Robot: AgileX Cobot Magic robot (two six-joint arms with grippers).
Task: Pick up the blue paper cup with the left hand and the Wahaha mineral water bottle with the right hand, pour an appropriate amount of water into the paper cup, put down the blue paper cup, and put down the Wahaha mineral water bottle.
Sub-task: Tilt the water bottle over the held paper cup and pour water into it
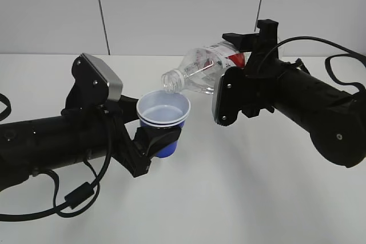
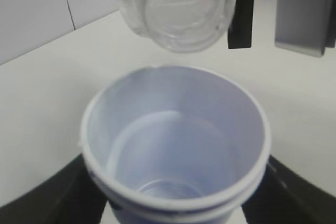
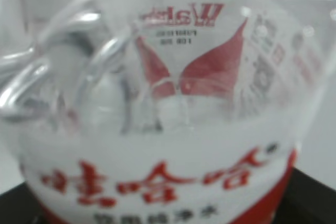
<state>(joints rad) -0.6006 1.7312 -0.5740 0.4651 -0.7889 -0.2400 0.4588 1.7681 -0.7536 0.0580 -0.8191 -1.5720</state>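
Left hand (image 1: pixel 150 144) jaws clamped on blue paper cup (image 1: pixel 164 119), right hand (image 1: pixel 243 72) jaws gripping tipped Wahaha mineral water bottle (image 1: pixel 203 70), mouth over cup rim, above the tabletop (image 1: pixel 240 187)

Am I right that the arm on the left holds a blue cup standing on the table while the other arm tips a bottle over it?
Not quite: the blue cup is not standing on the table. The exterior view shows the left tool holding it up in the air. The rest is right: the right tool tips the bottle over it.
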